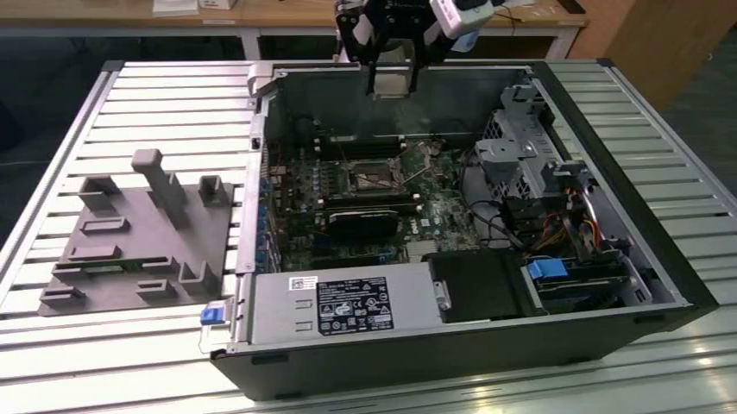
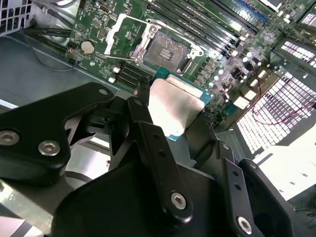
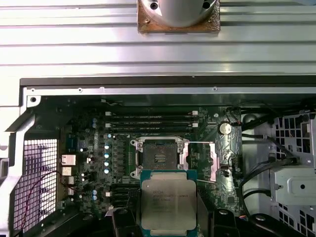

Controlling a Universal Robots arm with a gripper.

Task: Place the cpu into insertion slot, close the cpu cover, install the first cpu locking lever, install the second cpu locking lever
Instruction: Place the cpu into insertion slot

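- Gripper (image 1: 389,82) jaws clamped on cpu (image 3: 169,205) by its edges, flat, metal top up, so it can seat square.
- Hangs high over case (image 1: 645,285), far side; cpu not yet in.
- Slot (image 3: 160,157) bare below, cover (image 2: 123,34) swung open for access.

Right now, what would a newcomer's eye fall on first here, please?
The silvery cpu, clamped in the gripper, hangs over the board near the empty insertion slot in both wrist views. In the exterior view, the open computer case lies on a slatted table, with a grey fixture at the exterior view's left.
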